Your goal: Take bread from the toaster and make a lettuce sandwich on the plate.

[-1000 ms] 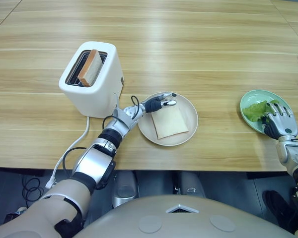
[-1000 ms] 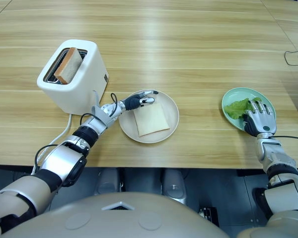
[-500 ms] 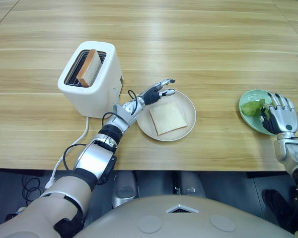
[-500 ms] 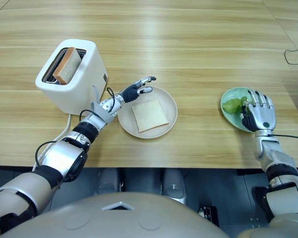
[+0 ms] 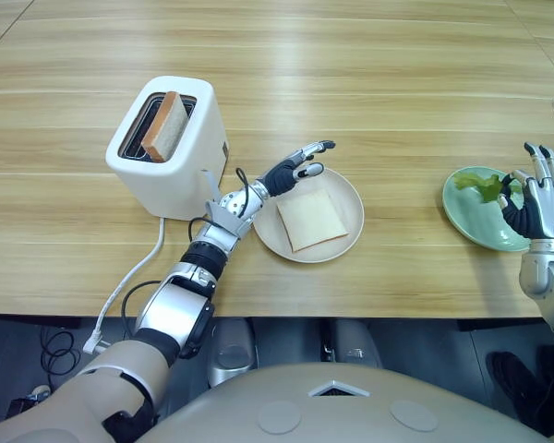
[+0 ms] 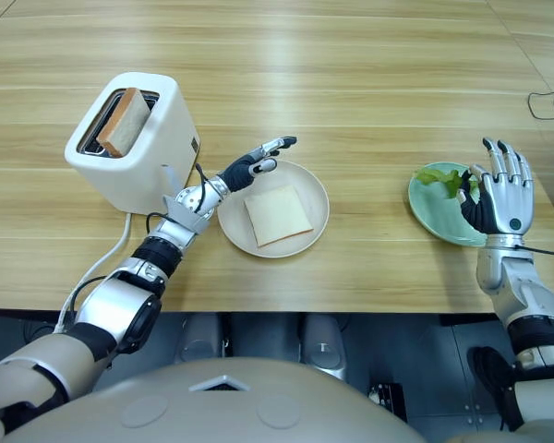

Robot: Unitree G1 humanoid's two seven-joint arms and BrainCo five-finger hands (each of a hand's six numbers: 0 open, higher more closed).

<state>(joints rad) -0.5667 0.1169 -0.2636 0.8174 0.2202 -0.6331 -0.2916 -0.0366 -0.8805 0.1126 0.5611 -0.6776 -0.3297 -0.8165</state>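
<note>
Wooden table (image 5: 397, 74), near edge first. Tan plate (image 5: 355, 198) sits closest, with one bread slice (image 5: 312, 220) lying flat in its middle. Left hand (image 5: 291, 170) hovers over the plate's 10 o'clock rim, fingers stretched out and slightly spread, holding nothing and not touching the slice.

Well apart at the tan plate's 3 o'clock is the green plate (image 5: 475, 221). Right hand (image 5: 540, 198) is at its 3 o'clock side, back facing the robot. Thumb and one finger appear to pinch the end of the lettuce (image 5: 480, 184), while the other fingers stand up and fan apart. The leaf hangs over the green plate's 12 o'clock part; whether it is clear of the rim is hard to tell.

Toaster (image 5: 180, 180) stands farther back, at the tan plate's 10 o'clock, with a second slice (image 5: 166, 125) upright in its slot.

Step in hand, as judged: carry the lettuce onto the bread. The pinch needs to hold firm since the leaf is limp and could slip or fold. It should lift clear of the green rim, travel toward 9 o'clock, and lower centred on the slice before release. The left hand is best moved off toward the toaster so the drop zone is open.
</note>
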